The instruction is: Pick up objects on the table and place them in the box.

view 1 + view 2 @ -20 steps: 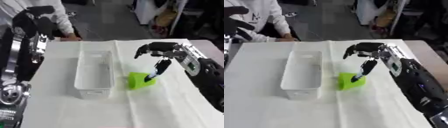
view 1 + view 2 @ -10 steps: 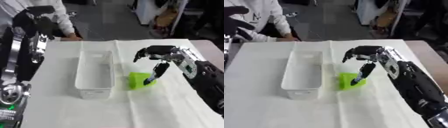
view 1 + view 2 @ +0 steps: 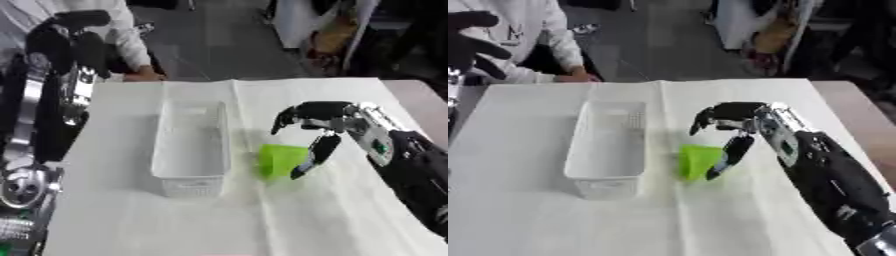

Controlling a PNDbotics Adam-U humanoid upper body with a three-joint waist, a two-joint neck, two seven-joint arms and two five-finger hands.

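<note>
The white box lies lengthwise on the white-covered table, nearer its left edge. Just right of it sits a green object (shape unclear). The right hand arches over it, one finger reaching down against its right side.

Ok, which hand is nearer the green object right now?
Right. The right hand is beside the green object, one finger reaching down against its right edge. The left hand is raised at the far left, beyond the white box.
</note>
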